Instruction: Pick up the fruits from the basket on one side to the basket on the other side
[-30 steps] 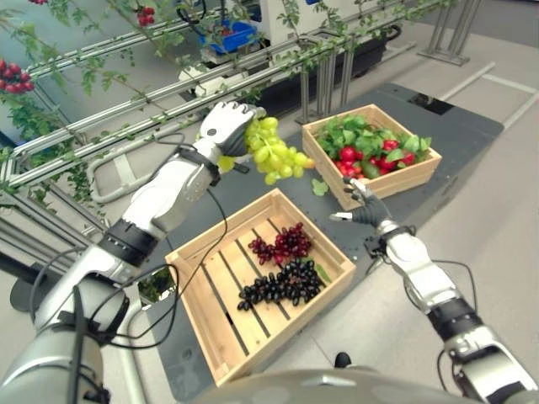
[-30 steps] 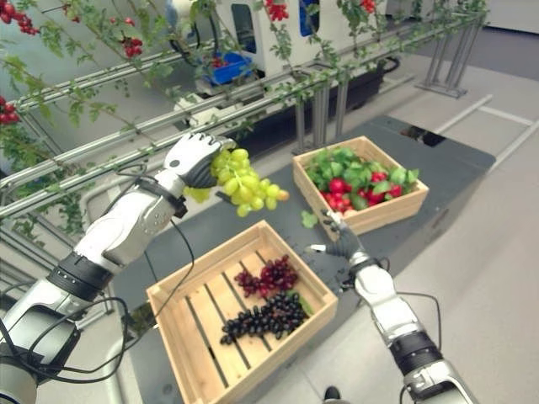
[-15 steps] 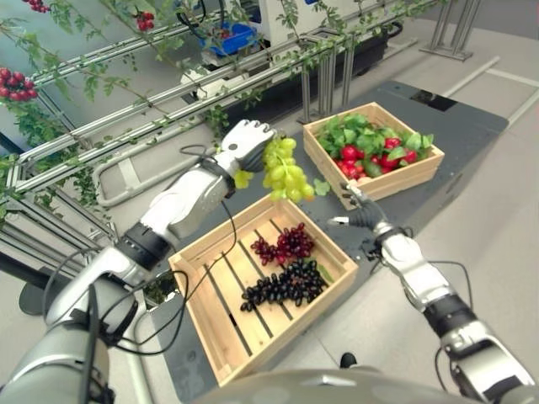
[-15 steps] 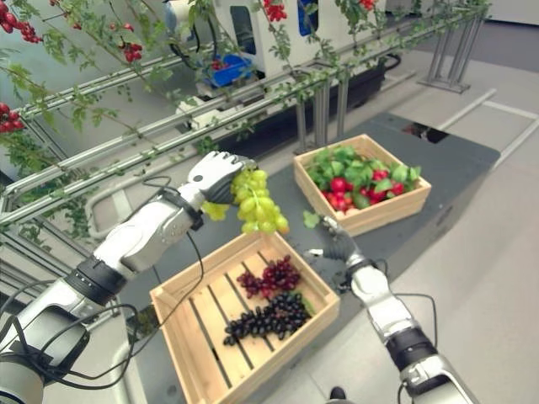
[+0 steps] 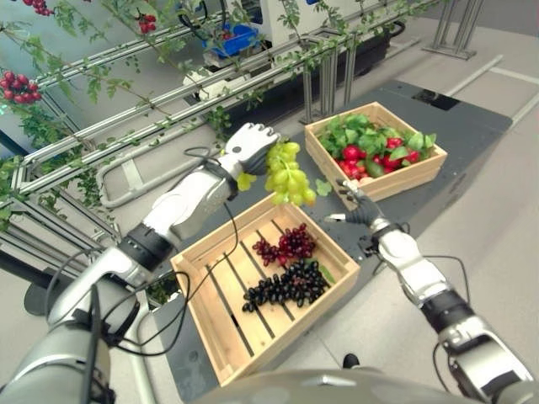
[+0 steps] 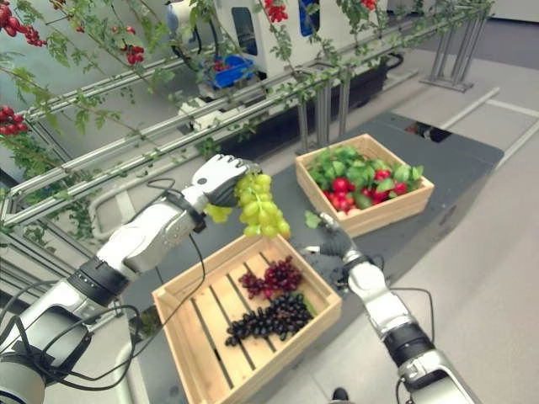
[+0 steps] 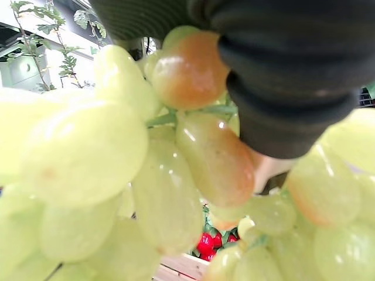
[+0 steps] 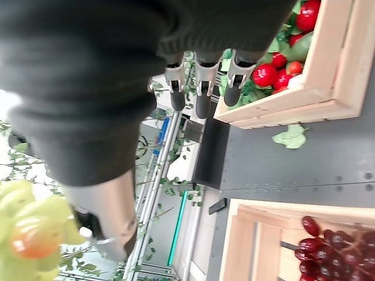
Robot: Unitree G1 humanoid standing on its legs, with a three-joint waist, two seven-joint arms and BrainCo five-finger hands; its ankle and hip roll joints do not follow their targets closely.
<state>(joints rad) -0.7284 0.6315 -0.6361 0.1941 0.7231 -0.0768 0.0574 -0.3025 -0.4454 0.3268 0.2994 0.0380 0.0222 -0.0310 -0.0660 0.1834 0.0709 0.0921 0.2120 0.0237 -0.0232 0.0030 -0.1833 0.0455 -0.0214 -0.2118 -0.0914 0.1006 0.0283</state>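
My left hand is shut on a bunch of green grapes, which hangs in the air above the far edge of the near wooden crate. That crate holds a red grape bunch and a black grape bunch. The far wooden crate is full of red fruits and green leaves. My right hand hovers open between the two crates, holding nothing. In the left wrist view the green grapes sit right against the hand's dark cover.
Both crates rest on a dark grey platform. A loose green leaf lies between them. Metal rails with vines and red berries run behind the platform. A blue bin stands further back.
My left hand has carried the green grapes from high at the back down and to the right, towards the near crate. The right hand has stayed almost still.
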